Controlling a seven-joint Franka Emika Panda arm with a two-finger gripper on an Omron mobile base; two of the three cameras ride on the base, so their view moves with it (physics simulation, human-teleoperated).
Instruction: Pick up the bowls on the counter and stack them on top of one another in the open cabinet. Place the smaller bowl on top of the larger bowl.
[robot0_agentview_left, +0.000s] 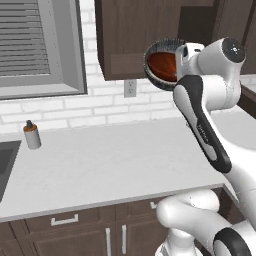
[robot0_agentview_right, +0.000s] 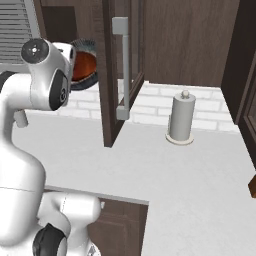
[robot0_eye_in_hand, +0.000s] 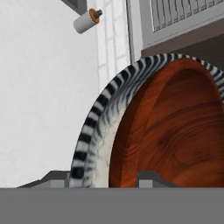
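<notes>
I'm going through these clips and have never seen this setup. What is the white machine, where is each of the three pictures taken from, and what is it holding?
It is a simulated white robot arm on a driving base. Two pictures come from cameras on the base, behind the arm to its left and right; the third looks along the gripper. The gripper holds a reddish-brown bowl by its striped rim, tipped on edge, raised near the dark wall cabinet. On the counter stand a small bottle by the sink and a paper-towel holder past the open cabinet door.
</notes>
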